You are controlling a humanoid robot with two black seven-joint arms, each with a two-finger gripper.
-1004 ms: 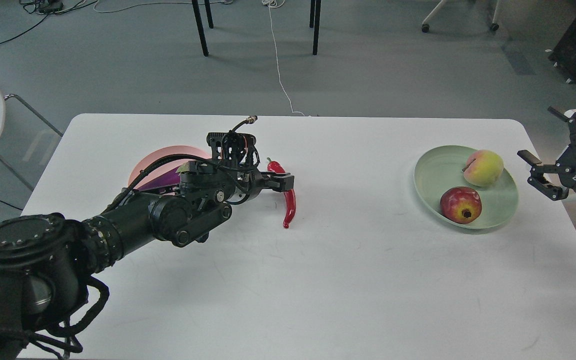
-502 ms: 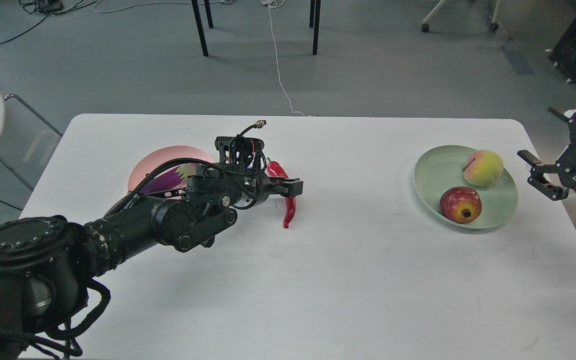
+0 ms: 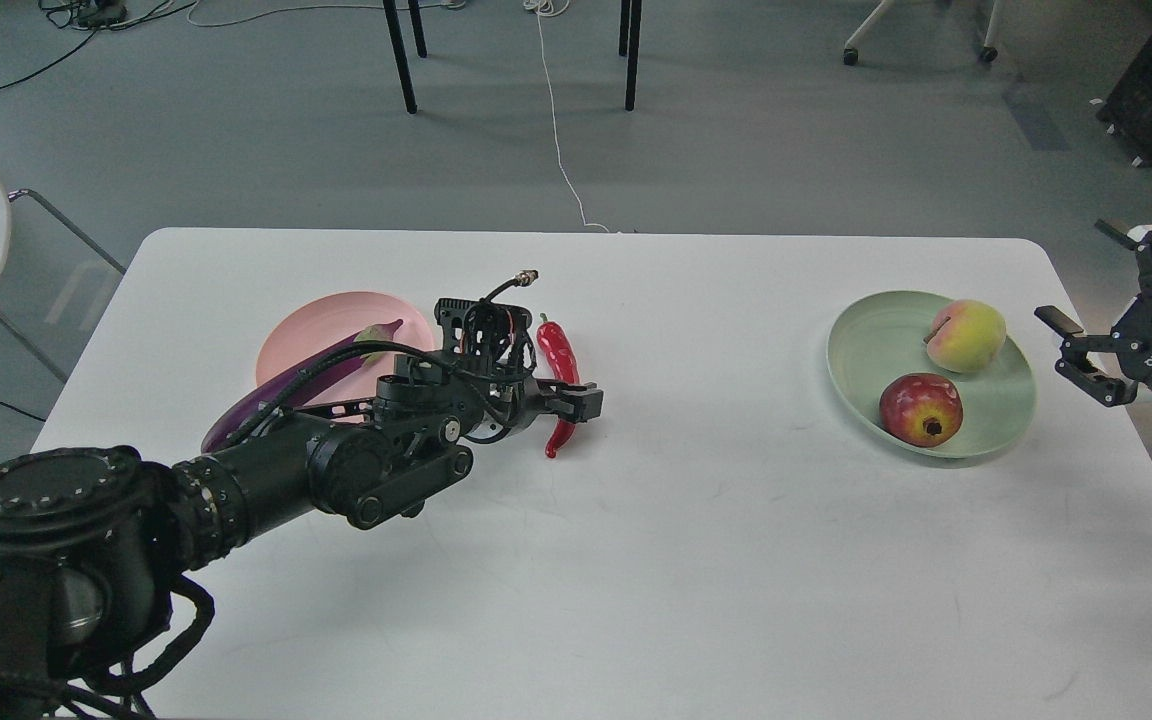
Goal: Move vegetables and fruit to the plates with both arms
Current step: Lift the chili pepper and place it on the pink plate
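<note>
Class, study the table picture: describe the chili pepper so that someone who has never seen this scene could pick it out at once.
Start at the white table and find the pink plate on its left half. Just right of that plate, at the tip of the left tool, lies the chili pepper. It is slim, curved, shiny red and green-stemmed, unlike the long purple eggplant on the plate.

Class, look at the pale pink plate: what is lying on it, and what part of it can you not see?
The purple eggplant lies across the pink plate, one end overhanging its near rim. The left arm covers the plate's near side.
</note>
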